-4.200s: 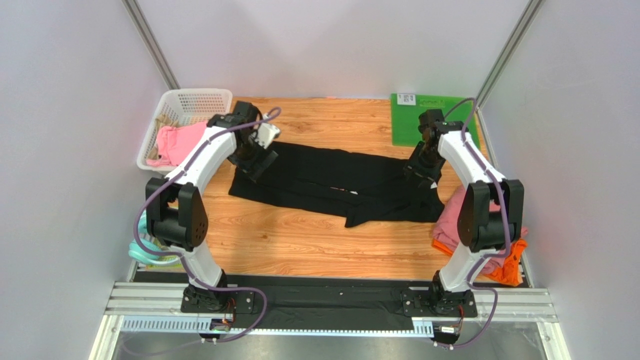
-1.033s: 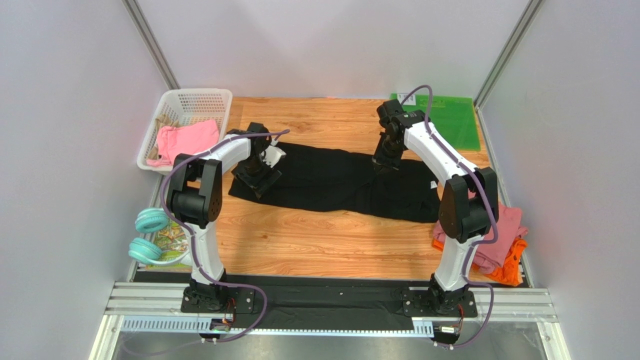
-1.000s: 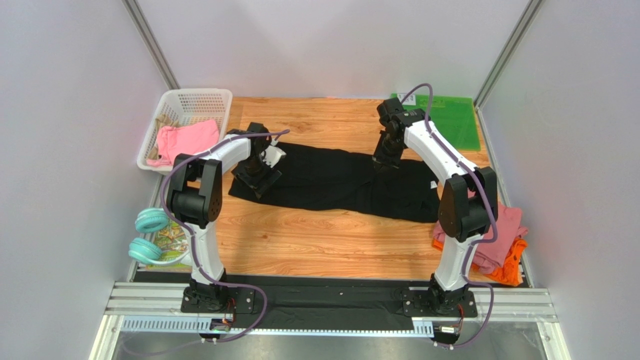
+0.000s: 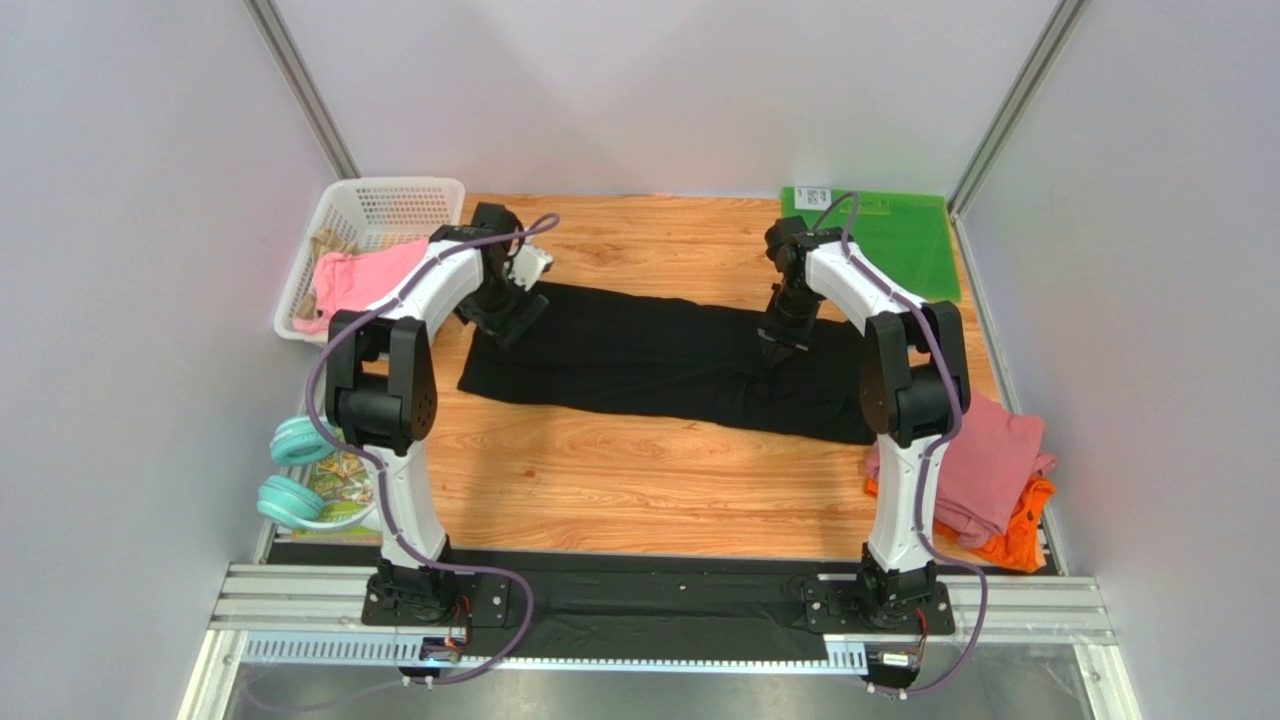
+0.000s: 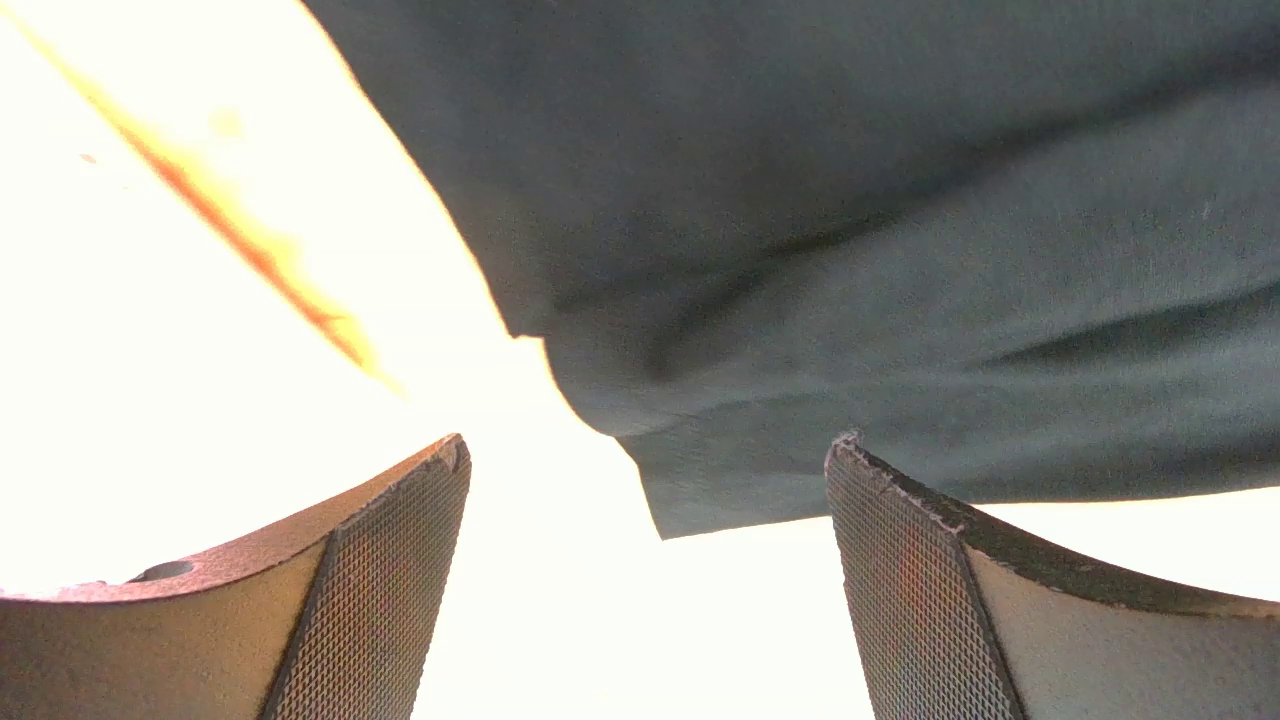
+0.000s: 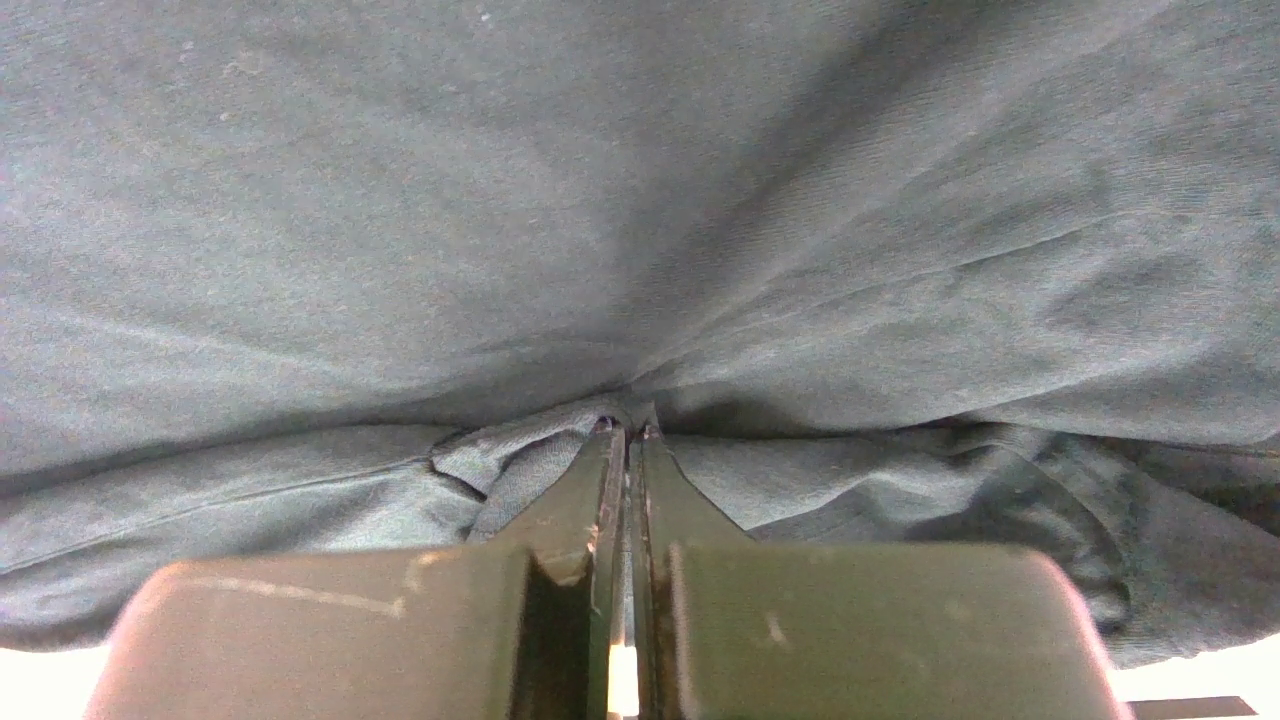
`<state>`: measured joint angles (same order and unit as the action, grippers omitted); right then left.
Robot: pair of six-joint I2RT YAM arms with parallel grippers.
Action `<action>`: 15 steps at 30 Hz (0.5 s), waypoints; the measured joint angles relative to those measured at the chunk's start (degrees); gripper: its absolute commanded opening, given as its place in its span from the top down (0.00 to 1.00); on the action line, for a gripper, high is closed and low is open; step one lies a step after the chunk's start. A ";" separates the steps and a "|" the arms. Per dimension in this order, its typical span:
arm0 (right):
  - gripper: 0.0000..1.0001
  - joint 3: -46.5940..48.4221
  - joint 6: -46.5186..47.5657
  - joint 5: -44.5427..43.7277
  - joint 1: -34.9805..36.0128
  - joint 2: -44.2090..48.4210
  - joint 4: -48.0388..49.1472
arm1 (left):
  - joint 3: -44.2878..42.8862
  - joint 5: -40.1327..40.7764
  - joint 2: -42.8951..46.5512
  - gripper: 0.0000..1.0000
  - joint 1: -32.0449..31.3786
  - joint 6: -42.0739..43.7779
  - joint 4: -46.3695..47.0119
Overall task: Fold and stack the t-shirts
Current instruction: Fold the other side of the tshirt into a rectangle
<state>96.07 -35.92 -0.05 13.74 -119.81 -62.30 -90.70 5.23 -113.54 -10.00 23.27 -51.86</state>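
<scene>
Your left arm [image 4: 376, 398] rises from its base at the near edge, bends at the elbow and reaches toward 1 o'clock. The left gripper [image 4: 508, 311] is poised over the far left corner of the black shirt [image 4: 661, 360]. Its fingers [image 5: 383, 570] stand wide apart. A corner of the shirt shows between and just beyond them, and nothing is gripped.

Your right arm [image 4: 909, 398] stands nearly straight up from its base and runs toward 11 o'clock. Its wrist tips down onto the shirt right of centre. The right gripper [image 4: 783, 336] has its jaws pressed together on a small pinch of black cloth, with wrinkles drawn in toward the tips.

The only label is a white tag [image 4: 813, 197] on the far corner of the green mat [image 4: 887, 248], and it is too small to read.

A metal rail [image 4: 661, 608] crosses the near edge and carries both bases. On the wooden table [image 4: 631, 488], teal headphones [image 4: 293, 473] lie at 8 o'clock. At 4 o'clock a pink shirt [image 4: 984, 458] lies on an orange shirt [image 4: 1029, 543]. The black shirt stretches flat across the middle from 9 to 3 o'clock. A white basket [image 4: 394, 200] holding pink cloth [image 4: 361, 281] sits at 10 o'clock, and the mat at 1 o'clock. Pale walls [image 4: 661, 90] close the cell, with metal posts in the far corners.
</scene>
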 measured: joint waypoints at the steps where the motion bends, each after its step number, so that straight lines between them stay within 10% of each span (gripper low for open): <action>1: 1.00 0.00 0.02 0.17 -0.02 0.00 0.04 | -1.05 0.11 -0.04 0.07 0.15 -0.17 0.04; 15: 0.99 -0.02 0.44 1.22 0.07 0.00 0.94 | 3.76 -2.16 0.31 0.16 -0.04 -2.56 -1.62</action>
<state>96.05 -35.48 1.17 13.80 -119.81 -61.36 -86.94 3.07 -113.23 -10.04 20.71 -53.47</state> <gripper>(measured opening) 0.008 0.910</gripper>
